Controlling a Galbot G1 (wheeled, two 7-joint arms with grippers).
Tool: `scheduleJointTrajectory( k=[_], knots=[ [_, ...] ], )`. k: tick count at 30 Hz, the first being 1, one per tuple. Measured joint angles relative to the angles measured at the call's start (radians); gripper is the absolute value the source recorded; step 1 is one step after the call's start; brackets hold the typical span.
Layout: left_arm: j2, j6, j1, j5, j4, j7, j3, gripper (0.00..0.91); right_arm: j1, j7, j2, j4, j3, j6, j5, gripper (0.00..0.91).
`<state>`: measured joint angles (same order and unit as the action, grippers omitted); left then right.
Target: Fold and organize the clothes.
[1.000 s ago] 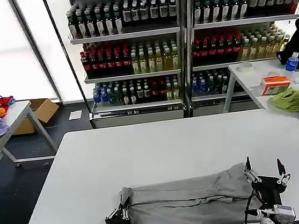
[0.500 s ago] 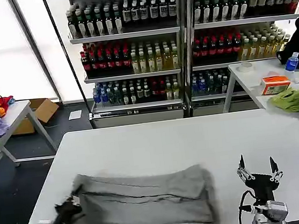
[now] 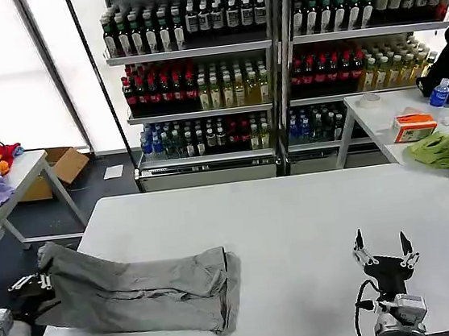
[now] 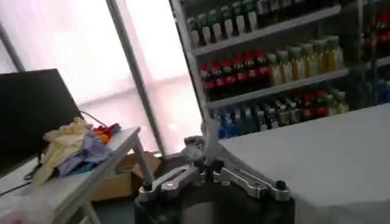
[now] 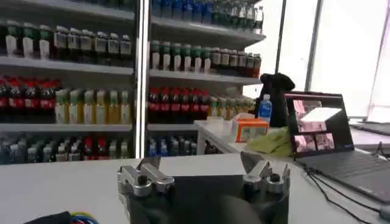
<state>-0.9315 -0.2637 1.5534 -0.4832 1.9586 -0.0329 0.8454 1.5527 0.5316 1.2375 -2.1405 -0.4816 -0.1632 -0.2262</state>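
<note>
While the left pincer [image 3: 36, 283] grips the shirt [image 3: 141, 291] at the table [image 3: 295, 217] edge, pull slowly so the cloth beside it stays flat. Far across, the right pincer [image 3: 382, 246] waits open, holding nothing.

Right pincer [image 5: 204, 176] open, white table [image 5: 73, 176], drink shelves [image 5: 73, 67], laptop [image 5: 323, 131]

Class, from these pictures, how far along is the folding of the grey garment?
Done: the grey garment lies on the white table as a long folded strip. In hand: the left gripper, at the table's left edge, grips its end, which overhangs the edge. The right gripper hovers apart, jaws open. Left: folding the strip shorter and placing it tidily.
</note>
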Motion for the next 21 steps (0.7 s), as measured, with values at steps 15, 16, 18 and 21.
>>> scheduleJointTrajectory(
  k=[15,16,18,21],
  knots=[
    [-0.189,-0.089,-0.066,-0.002,0.125,-0.107,-0.440,0.000,0.038,0.000,0.034,0.002,-0.024,0.004,0.022,0.907],
    [-0.193,-0.095,-0.075,-0.004,0.128,-0.115,-0.460,0.000,0.042,0.000,0.036,0.001,-0.024,0.005,0.024,0.907],
    [-0.204,-0.106,-0.096,-0.013,0.130,-0.129,-0.500,0.000,0.050,0.000,0.043,-0.004,-0.025,0.006,0.031,0.907],
    [-0.211,-0.123,-0.130,-0.029,0.139,-0.148,-0.548,0.000,0.059,-0.001,0.051,-0.010,-0.027,0.006,0.041,0.907]
  ],
)
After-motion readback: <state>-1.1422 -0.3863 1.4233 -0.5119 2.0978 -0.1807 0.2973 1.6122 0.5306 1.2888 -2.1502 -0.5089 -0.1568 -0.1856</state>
